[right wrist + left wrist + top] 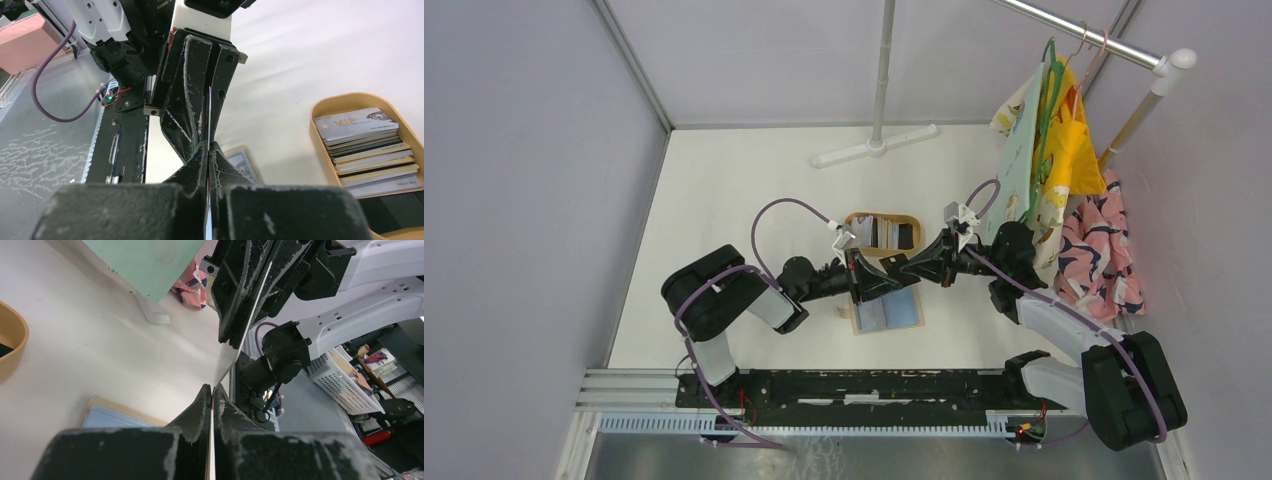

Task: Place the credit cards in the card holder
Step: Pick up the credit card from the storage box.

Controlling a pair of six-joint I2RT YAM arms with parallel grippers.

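Note:
One thin credit card [892, 263] hangs edge-on between both grippers, above the open card holder [889, 311]. My left gripper [864, 272] is shut on one end of it, and my right gripper [916, 264] is shut on the other end. In the left wrist view the card [227, 362] runs from my left gripper [212, 390] up into the right gripper [241, 332]. In the right wrist view my right gripper [208, 145] faces the left gripper [207, 97]. The beige holder with blue lining [107, 416] lies flat below and also shows in the right wrist view [243, 162]. More credit cards [365, 145] are stacked in the tray.
An oval wooden tray [855, 222] stands just behind the grippers and shows in both wrist views [320, 107] [12, 340]. A clothes rack with hangers and clothes [1054, 170] stands at the right, a pole base [874, 150] at the back, and a metal rail [844, 385] at the near edge.

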